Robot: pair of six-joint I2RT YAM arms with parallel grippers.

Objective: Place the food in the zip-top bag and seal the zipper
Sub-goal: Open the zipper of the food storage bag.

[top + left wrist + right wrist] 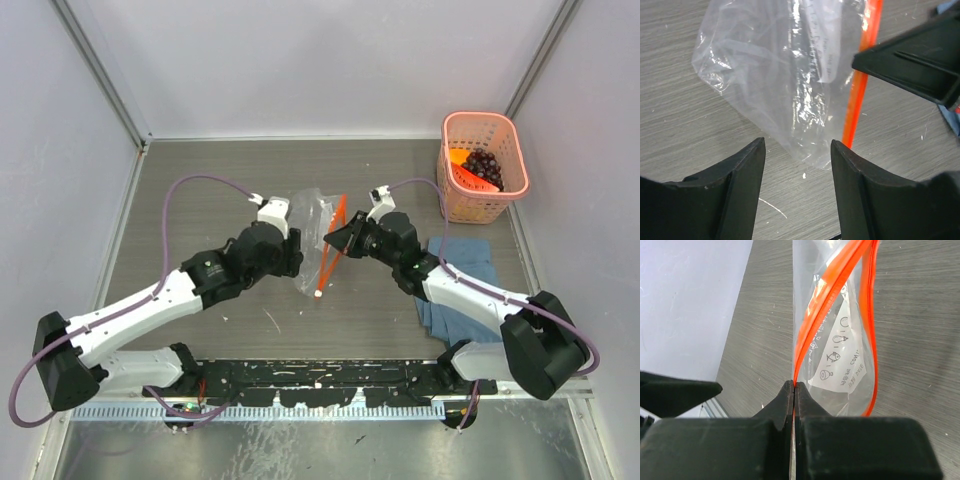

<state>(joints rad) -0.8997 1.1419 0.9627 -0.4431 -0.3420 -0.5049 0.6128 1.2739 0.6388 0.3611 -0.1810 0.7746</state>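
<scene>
The clear zip-top bag [311, 232] hangs from my right gripper above mid-table, empty, with its mouth spread apart. Its red-orange zipper [333, 250] runs along the right edge. My right gripper [794, 386] is shut on one lip of the zipper [825, 295], and the other lip bows away to the right. My left gripper [797, 150] is open over the table, the bag's [780, 75] near corner just beyond its fingertips and nothing between them. The food sits in the pink basket [500, 125] at the back right: dark grapes [483, 165] and an orange fruit [459, 167] show.
A folded blue cloth [462, 272] lies under the right forearm, near the right edge. White walls close the table at the back and on both sides. My right gripper's black finger [910, 60] reaches into the left wrist view beside the zipper [860, 85].
</scene>
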